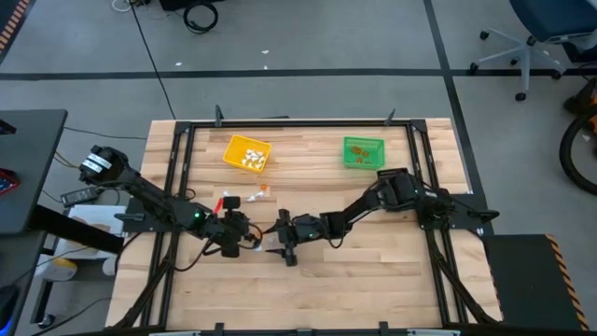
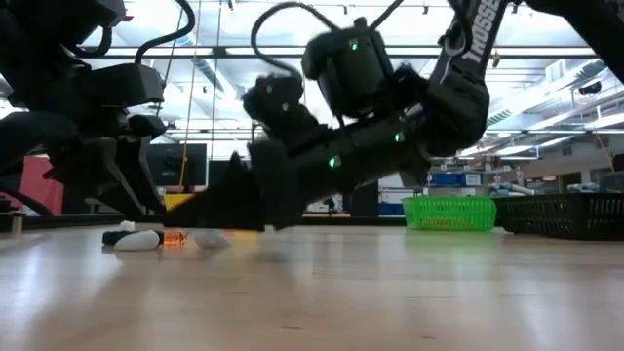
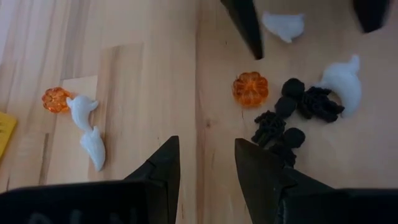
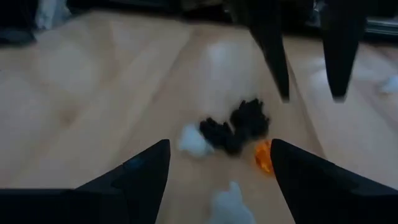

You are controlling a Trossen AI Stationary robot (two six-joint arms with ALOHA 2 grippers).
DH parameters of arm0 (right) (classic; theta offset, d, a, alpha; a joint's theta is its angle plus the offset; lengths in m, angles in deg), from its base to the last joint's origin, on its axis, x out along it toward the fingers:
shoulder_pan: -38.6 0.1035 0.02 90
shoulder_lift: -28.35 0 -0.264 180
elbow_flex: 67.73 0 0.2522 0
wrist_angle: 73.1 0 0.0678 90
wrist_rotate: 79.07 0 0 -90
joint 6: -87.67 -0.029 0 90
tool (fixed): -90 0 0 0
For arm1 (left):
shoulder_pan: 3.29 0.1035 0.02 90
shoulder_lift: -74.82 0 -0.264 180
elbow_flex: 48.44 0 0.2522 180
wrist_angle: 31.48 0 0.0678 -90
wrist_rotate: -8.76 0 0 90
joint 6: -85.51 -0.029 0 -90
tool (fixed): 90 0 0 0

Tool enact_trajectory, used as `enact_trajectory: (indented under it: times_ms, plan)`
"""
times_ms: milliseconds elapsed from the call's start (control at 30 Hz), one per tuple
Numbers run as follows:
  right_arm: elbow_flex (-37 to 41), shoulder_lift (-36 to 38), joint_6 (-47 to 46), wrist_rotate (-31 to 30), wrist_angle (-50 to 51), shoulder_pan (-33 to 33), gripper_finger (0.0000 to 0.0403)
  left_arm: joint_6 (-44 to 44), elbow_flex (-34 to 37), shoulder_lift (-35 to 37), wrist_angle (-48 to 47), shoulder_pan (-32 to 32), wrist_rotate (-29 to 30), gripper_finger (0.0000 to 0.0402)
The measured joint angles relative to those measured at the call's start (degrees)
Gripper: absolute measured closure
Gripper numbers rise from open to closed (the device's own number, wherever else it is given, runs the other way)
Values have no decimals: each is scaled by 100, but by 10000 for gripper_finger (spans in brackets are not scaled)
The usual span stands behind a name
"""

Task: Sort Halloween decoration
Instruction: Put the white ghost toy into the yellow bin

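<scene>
Both pincers meet over the loose Halloween decoration [image 3: 292,112] at the bench [image 1: 373,280] centre. The left pincer [image 3: 205,165] is partly open and holds nothing. The right pincer [image 4: 217,165] is wide open, also empty. Risk: the black trinkets are tangled, so one grasp may lift several; the closely spaced arms may also collide. The yellow bin [image 1: 247,152], far left, contains white pieces. The green bin [image 1: 363,151], far right, contains orange pieces.
</scene>
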Motion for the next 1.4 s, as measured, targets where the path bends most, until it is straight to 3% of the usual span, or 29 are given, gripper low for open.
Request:
enact_trajectory:
  times_ms: [267,700,967,1200,1400]
  plan:
    - [23,5,32,68,492,-125,169,39,-2,0,-130,0,-4,274]
    - [7,62,328,-4,893,-92,316,184,-4,0,-266,0,-18,274]
    - [37,395,444,-258,1455,-126,322,339,-7,0,-572,0,-18,274]
    - [-48,540,431,-697,1573,-423,322,1129,-256,114,-1650,83,11,274]
    - [-394,547,-174,-703,1529,-901,323,1132,-332,601,-1851,-103,481,274]
